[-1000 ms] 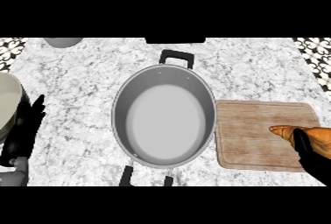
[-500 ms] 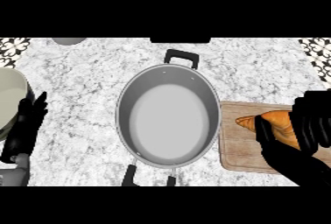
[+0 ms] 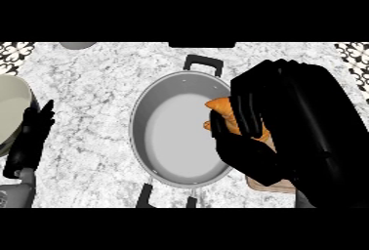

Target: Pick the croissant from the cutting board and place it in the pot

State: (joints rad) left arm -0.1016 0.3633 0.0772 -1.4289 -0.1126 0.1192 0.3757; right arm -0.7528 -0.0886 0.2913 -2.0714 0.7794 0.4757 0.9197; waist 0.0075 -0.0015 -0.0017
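The right hand (image 3: 249, 141) has its fingers curled round the croissant (image 3: 222, 114), holding it over the right rim of the pot (image 3: 155, 146). A corner of the cutting board (image 3: 270, 184) shows beneath the hand, seemingly touching the pot. The left hand (image 3: 29, 136) rests open at the left edge. No writing is legible.

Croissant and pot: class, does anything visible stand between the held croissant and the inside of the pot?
Nothing visible does. The right hand curls round the croissant at the pot's right rim, and the pot's inside shows bare. The left hand rests open at the view's left edge, apart from the pot.
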